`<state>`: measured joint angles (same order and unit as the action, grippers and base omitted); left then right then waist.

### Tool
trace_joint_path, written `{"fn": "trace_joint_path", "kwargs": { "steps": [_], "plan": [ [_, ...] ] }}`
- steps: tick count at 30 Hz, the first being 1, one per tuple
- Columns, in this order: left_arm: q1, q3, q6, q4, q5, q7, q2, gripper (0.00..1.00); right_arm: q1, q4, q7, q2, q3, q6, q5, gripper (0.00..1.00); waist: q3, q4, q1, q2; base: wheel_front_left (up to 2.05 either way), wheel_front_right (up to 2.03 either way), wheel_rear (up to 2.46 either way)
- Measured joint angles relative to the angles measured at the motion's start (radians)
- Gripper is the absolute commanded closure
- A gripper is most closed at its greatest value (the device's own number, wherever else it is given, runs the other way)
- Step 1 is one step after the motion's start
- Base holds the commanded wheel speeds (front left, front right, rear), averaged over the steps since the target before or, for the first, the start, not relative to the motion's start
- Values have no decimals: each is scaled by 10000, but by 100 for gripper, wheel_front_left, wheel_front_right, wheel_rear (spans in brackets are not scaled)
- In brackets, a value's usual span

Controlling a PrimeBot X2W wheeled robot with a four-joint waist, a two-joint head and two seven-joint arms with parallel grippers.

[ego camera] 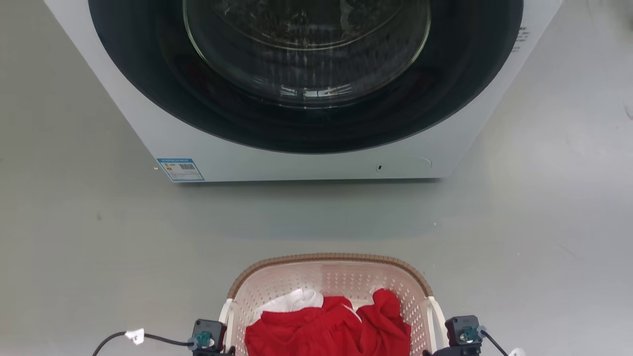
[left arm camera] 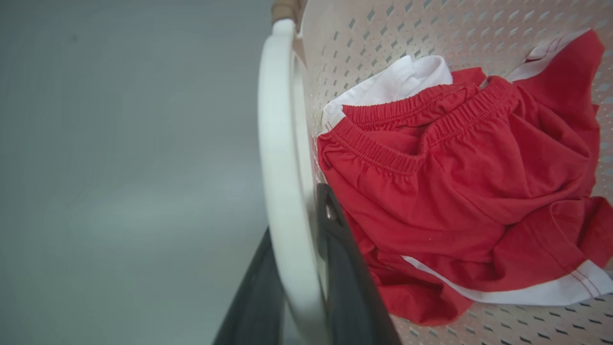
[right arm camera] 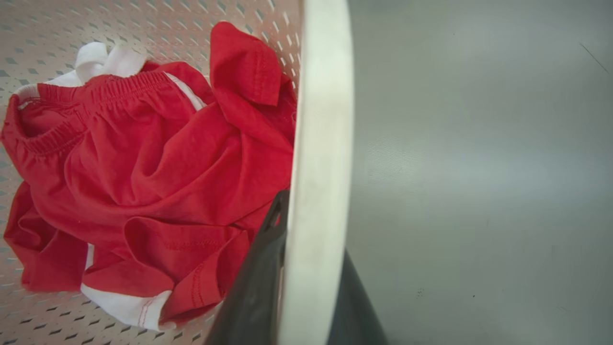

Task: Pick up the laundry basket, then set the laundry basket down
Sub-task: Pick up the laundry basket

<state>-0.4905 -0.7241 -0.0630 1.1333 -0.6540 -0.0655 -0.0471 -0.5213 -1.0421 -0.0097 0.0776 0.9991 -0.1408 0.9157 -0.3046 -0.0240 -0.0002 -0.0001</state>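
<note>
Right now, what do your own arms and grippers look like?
The left gripper and right gripper each have two long dark fingers. In the head view each wrist shows a black boxy block with a teal connector and a black cable; the left cable carries a white tag.

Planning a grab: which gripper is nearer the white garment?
Left. The left gripper grips the laundry basket handle beside the white garment; the right gripper grips the opposite handle, beyond the red shorts.
</note>
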Motion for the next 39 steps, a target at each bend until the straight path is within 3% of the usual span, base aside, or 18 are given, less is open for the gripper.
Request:
{"fn": "trace_joint_path", "kwargs": {
  "steps": [17,26,39],
  "plan": [
    [1044,-543,-77,48,-466,525,-21,100,952,27,752,-2,650,-2,688,100,1690,193,1,0,0,0,0],
    [1302,-936,-88,-134,-761,930,-44,100,1066,-359,1149,-56,851,2,959,100,1996,330,2,0,0,0,0],
    [1275,-1097,-119,-2,-932,1212,33,100,884,-940,1415,-159,1001,454,1241,100,1972,333,2,2,0,0,0]
  ]
}}
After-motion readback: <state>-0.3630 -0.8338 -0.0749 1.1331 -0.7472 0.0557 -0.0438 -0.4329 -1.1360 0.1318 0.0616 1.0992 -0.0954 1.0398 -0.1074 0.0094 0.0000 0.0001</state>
